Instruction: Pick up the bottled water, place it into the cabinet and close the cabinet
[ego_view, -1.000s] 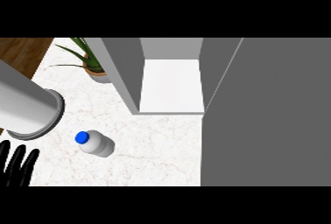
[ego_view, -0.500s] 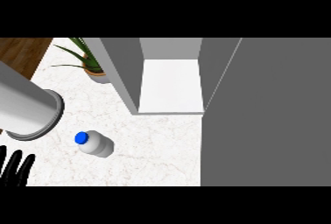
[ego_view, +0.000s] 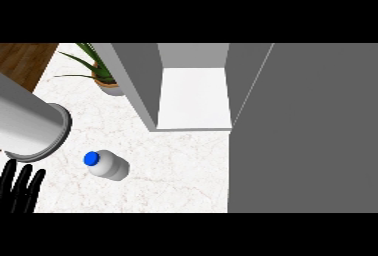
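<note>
Not much movement to report: the left hand (ego_view: 21, 187) dips a touch toward the lower edge half a second back and now sits slightly higher again, down at 8 o'clock in the view, fingers straight and spread, holding nothing. The bottled water (ego_view: 108, 165) hasn't budged on the white marbled counter (ego_view: 177, 170), its blue cap (ego_view: 91, 158) pointing up toward us. So, my read: the pick-up hasn't started, and all 3 steps of the job are still ahead. From the hand, the bottle lies at about 2 o'clock, near but clearly apart, nothing touching. A big grey cylinder stands on the counter at the bottle's 10 o'clock. The cabinet (ego_view: 193, 97) stands open, its pale shelf at roughly 1 o'clock from the bottle and well apart from it, with a broad grey panel (ego_view: 303, 130) at 3 o'clock that looks to be its open door. A potted plant (ego_view: 103, 75) sits at 12 o'clock from the bottle. The right hand isn't showing at all.
</note>
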